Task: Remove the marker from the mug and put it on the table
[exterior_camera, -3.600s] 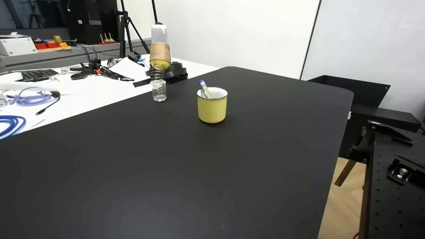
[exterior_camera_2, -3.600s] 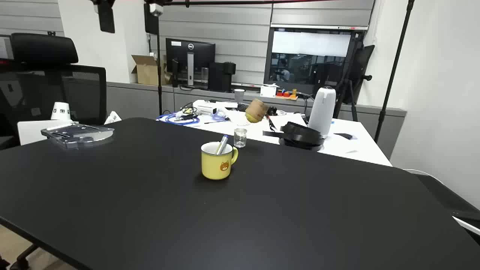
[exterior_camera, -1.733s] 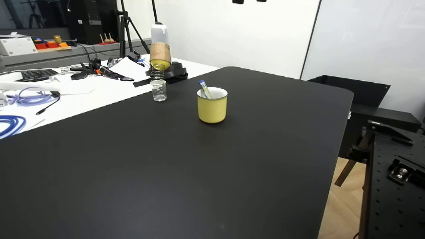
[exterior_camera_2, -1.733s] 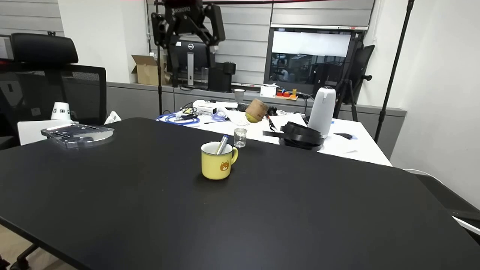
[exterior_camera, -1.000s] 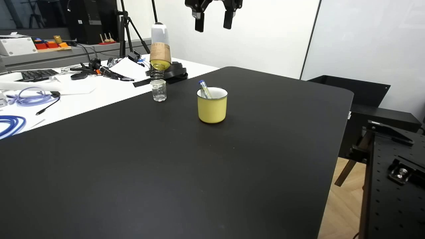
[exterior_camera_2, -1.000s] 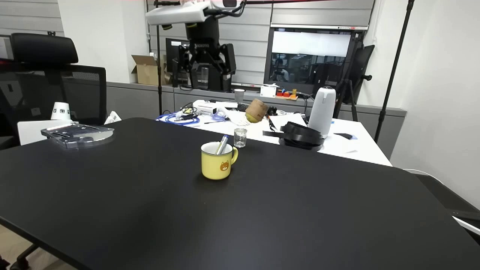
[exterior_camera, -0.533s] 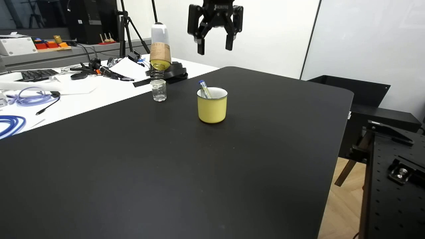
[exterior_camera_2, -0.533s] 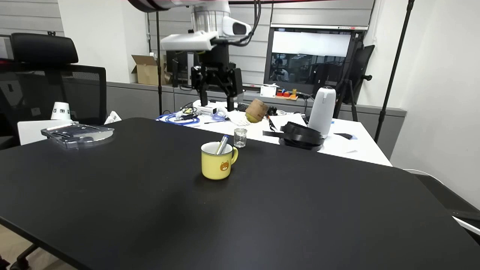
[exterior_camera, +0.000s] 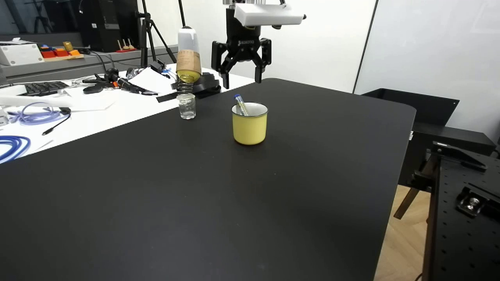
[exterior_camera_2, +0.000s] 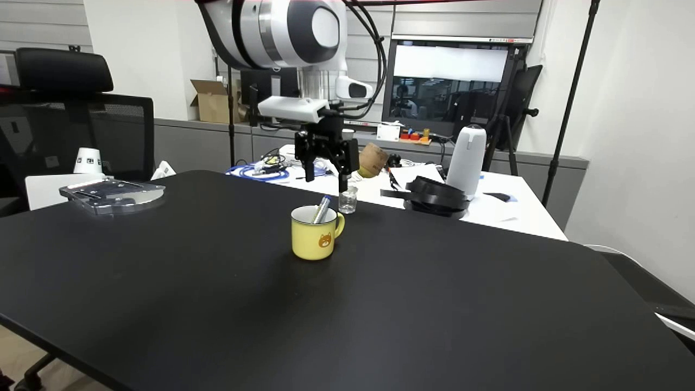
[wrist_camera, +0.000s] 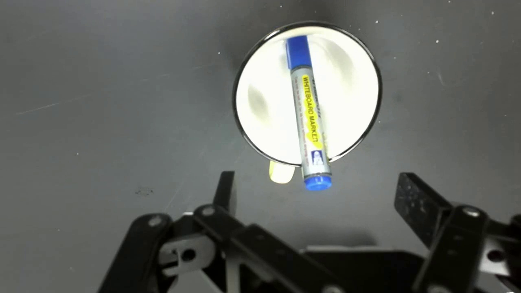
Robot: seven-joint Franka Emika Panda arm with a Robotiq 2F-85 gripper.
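Wrist view: a whiteboard marker (wrist_camera: 312, 122), lettering legible, is leaned in the round, white-lined mug (wrist_camera: 346, 106). Its blue cap (wrist_camera: 299, 52) is sunk in the bowl near 12 o'clock; its blue end plug (wrist_camera: 318, 183) is projected past the dark rim near 6. A stub of handle (wrist_camera: 281, 173) is glimpsed between 6 and 7. The gripper (wrist_camera: 317, 181) is spread wide, one finger (wrist_camera: 226, 189) placed at 7 o'clock of the mug, its twin between 4 and 5, both apart from mug and marker.

In an exterior view, the mug's plain yellow wall (exterior_camera: 250, 130) is shown, set upright on the matt black table (exterior_camera: 195, 210). The marker is tilted towards 11, blue end up. The gripper is held above, at 12. A small clear jar (exterior_camera: 187, 106) is noted between 9 and 10 from the mug. A keyboard (exterior_camera: 45, 88) just past 9 is recorded in this view alone.

In an exterior view, the whole handle is shown between 2 and 3, and an orange animal-face print (exterior_camera_2: 324, 241) is revealed on the mug. The marker is tilted towards 1. More of the white-and-grey arm (exterior_camera_2: 282, 32) is shown here. A clear plastic slab (exterior_camera_2: 111, 194) at 9 is seen only here.
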